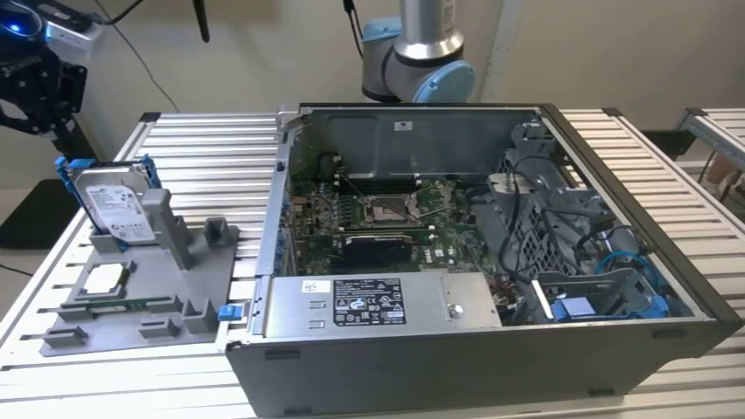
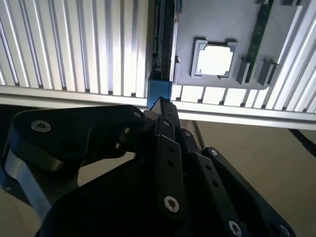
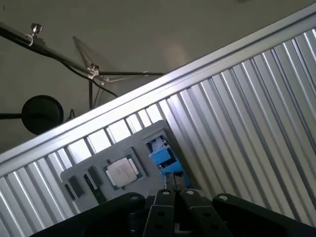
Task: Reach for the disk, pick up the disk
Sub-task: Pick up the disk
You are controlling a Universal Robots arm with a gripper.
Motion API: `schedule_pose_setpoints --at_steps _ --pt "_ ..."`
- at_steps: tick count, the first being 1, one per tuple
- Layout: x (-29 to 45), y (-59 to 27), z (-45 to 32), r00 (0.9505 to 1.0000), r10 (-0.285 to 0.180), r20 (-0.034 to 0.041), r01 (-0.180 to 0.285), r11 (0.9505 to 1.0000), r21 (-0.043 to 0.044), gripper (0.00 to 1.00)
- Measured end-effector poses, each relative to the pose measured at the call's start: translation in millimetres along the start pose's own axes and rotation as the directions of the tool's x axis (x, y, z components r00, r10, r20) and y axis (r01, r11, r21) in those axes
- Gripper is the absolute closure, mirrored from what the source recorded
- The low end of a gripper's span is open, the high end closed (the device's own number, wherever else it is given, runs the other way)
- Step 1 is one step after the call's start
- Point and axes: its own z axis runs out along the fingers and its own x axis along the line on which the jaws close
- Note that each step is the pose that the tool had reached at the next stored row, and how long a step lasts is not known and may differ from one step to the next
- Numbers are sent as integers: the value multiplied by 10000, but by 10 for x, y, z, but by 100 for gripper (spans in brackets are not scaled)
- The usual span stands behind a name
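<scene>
The disk [image 1: 114, 205] is a silver drive with a white label in a thin blue bracket. It stands upright on edge in a grey fixture [image 1: 152, 288] at the exterior view's left. My black gripper [image 1: 37, 96] hangs above and just behind it, apart from it. In the second wrist view the disk [image 2: 163, 49] shows edge-on, its blue bracket end just beyond my gripper [image 2: 160, 104]. The first wrist view has the blue bracket of the disk [image 3: 162, 157] right ahead of my gripper [image 3: 177, 193]. The fingers sit together, holding nothing.
A small square silver chip [image 2: 215, 59] lies flat on the grey fixture beside the disk, also visible as the chip [image 1: 103, 278]. An open computer case [image 1: 466, 262] stands in the middle of the slatted metal table [image 1: 209, 166]. The table's edge [image 2: 74, 96] runs just under the gripper.
</scene>
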Motion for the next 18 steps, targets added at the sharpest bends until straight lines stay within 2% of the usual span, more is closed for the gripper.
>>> schedule_pose_setpoints --at_steps 4,10,18 --pt "-2 -3 3 9982 -608 -4 608 9982 7 100" --pt "-13 -27 6 9918 -1278 -17 1278 9918 -7 100" --pt "-16 -34 6 9898 -1424 -20 1424 9898 -9 100"
